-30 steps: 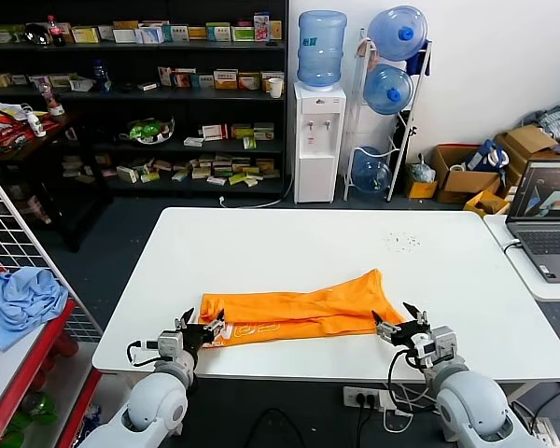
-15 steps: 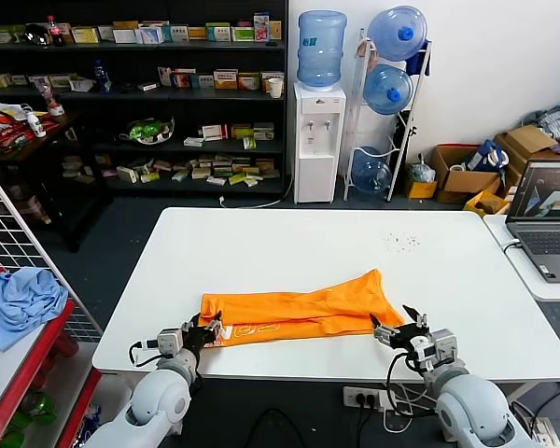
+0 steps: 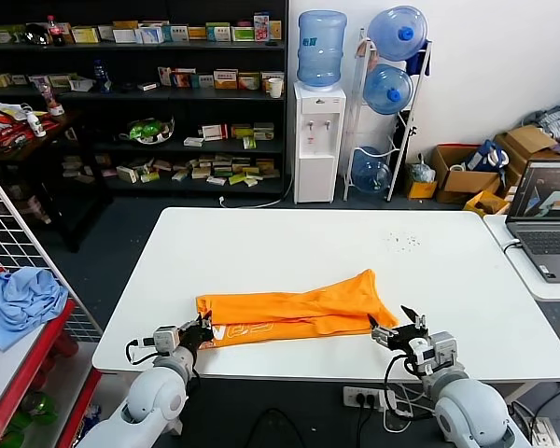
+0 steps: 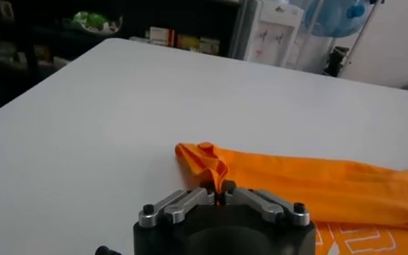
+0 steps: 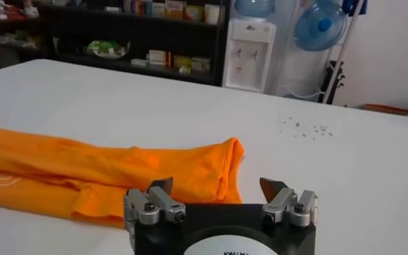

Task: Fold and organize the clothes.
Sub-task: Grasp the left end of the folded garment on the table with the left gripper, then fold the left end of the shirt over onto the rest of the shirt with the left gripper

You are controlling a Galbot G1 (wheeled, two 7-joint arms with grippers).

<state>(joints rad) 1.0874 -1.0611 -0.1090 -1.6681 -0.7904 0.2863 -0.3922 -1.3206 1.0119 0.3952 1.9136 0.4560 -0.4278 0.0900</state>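
Shirt: bright orange cotton T-shirt (image 3: 294, 311), folded lengthwise on white counter (image 3: 289, 245), between pincers.
Left pincer (image 4: 219, 197): pinching shirt's corner.
Right pincer (image 5: 217, 186): spread, beside opposite end.
Handling: likely light, limp; grip corners.

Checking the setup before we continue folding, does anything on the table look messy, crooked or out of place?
The orange T-shirt lies crooked, bunched into a long wrinkled strip. The left claw is shut on its corner, puckering the fabric; the right claw is open beside the other end. Small dark specks dot the white table.
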